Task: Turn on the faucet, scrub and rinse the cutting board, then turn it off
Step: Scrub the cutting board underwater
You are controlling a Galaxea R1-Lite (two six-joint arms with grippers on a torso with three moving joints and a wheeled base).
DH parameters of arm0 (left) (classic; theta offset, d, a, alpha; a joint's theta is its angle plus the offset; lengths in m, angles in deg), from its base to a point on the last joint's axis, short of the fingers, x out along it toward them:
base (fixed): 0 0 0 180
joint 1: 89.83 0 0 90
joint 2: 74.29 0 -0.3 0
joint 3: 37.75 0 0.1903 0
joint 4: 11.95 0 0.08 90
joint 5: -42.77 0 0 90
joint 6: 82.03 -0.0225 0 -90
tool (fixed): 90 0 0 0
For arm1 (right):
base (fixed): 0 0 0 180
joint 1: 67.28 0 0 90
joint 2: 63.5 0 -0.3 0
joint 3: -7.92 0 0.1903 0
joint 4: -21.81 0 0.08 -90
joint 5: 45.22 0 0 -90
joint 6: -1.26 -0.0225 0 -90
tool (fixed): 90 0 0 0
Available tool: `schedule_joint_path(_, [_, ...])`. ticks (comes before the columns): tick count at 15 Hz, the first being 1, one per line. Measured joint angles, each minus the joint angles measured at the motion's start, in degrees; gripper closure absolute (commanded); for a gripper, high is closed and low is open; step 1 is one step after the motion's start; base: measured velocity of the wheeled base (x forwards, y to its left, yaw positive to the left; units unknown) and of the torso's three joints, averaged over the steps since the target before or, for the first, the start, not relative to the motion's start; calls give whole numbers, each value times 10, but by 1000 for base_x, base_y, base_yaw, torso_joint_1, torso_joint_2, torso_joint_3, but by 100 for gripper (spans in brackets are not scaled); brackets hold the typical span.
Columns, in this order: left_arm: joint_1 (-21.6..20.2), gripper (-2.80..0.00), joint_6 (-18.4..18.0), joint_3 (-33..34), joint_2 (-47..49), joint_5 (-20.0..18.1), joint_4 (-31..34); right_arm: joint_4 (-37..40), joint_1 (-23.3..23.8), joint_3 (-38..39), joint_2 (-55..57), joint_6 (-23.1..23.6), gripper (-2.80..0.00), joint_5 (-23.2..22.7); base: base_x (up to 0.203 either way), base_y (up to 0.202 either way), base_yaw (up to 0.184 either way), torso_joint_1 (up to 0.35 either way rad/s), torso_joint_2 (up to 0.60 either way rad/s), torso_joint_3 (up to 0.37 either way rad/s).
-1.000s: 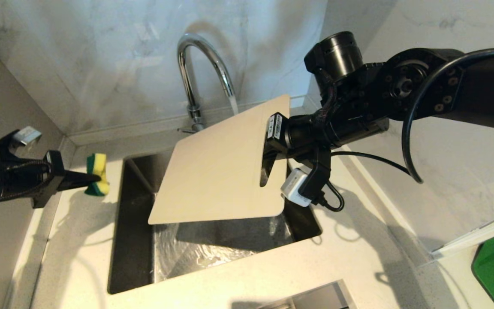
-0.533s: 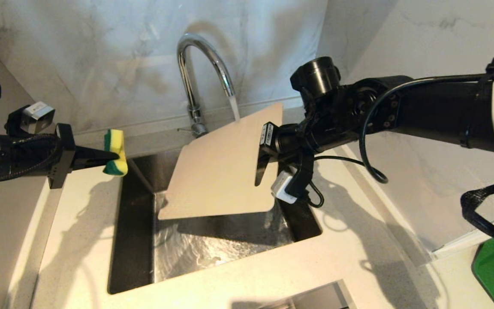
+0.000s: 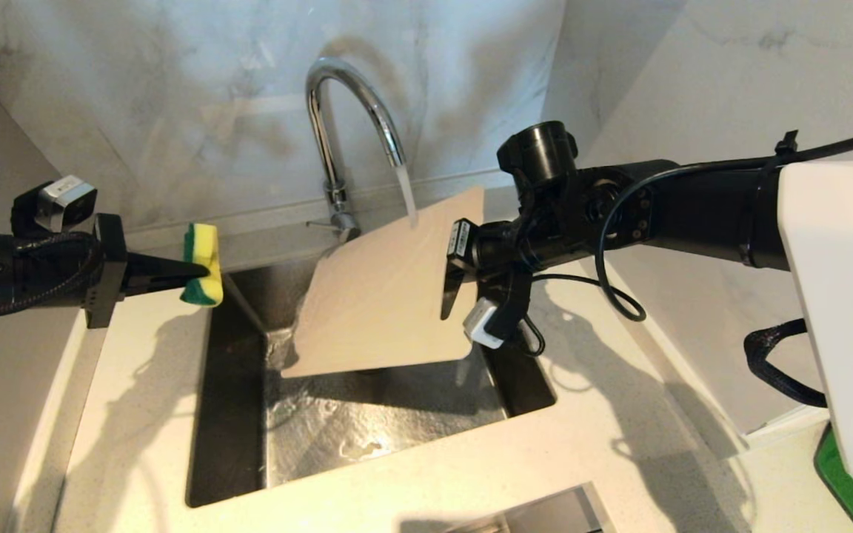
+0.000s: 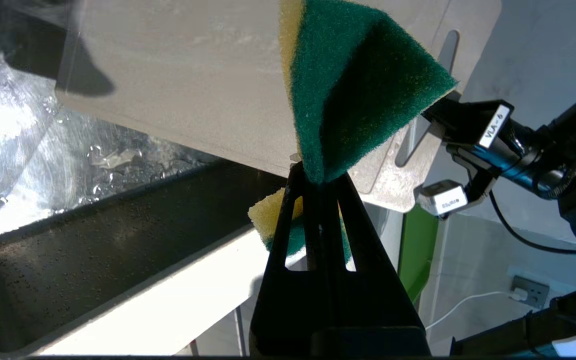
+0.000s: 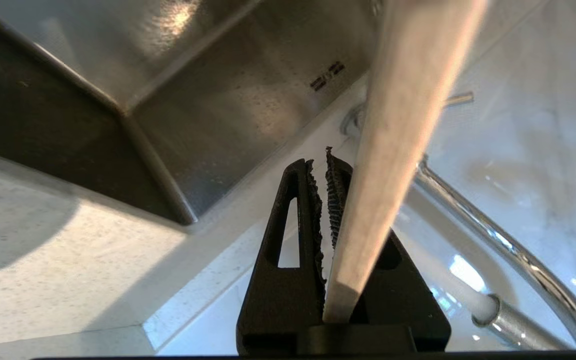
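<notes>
The chrome faucet (image 3: 352, 126) runs, and its stream lands on the upper part of the cutting board (image 3: 382, 296). The pale board hangs tilted over the sink (image 3: 226, 414). My right gripper (image 3: 450, 285) is shut on its slotted end, one finger through the handle slot. In the right wrist view the board's edge (image 5: 403, 125) sits clamped in my right gripper (image 5: 319, 157), with the faucet (image 5: 508, 240) beyond. My left gripper (image 3: 201, 275) is shut on a yellow-green sponge (image 3: 203, 255) at the sink's left rim, apart from the board. In the left wrist view the sponge (image 4: 358, 85) stands before the board (image 4: 183, 75).
Water pools on the steel basin floor (image 3: 367, 437). White speckled counter (image 3: 138, 414) surrounds the sink, with marble walls behind and to the right. A green object (image 3: 837, 463) lies at the far right, and a steel recess (image 3: 545, 514) opens at the front edge.
My right arm has lowered the board and tipped it steeper, so the stream now hits its face. My left gripper has carried the sponge right and slightly up, to the sink's left rim.
</notes>
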Motion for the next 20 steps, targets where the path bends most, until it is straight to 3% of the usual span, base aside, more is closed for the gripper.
schedule_joint_path(10, [11, 0, 0, 2, 3, 0, 0, -10, 1, 0, 8, -1, 0, -3, 0, 0, 0, 0, 0, 0])
schedule_joint_path(14, [51, 0, 3, 17, 5, 1, 0, 8, -17, 11, -10, -2, 0, -4, 0, 0, 0, 0, 0, 0])
schedule_joint_path(18, [77, 0, 8, 29, 6, 2, -1, 31, -26, 85, -63, 3, 0, 0, 0, 0, 0, 0, 0, 0])
schedule_joint_path(20, [95, 0, 27, 28, 6, 3, -1, 26, -38, 136, -93, 3, 0, -1, 0, 0, 0, 0, 0, 0])
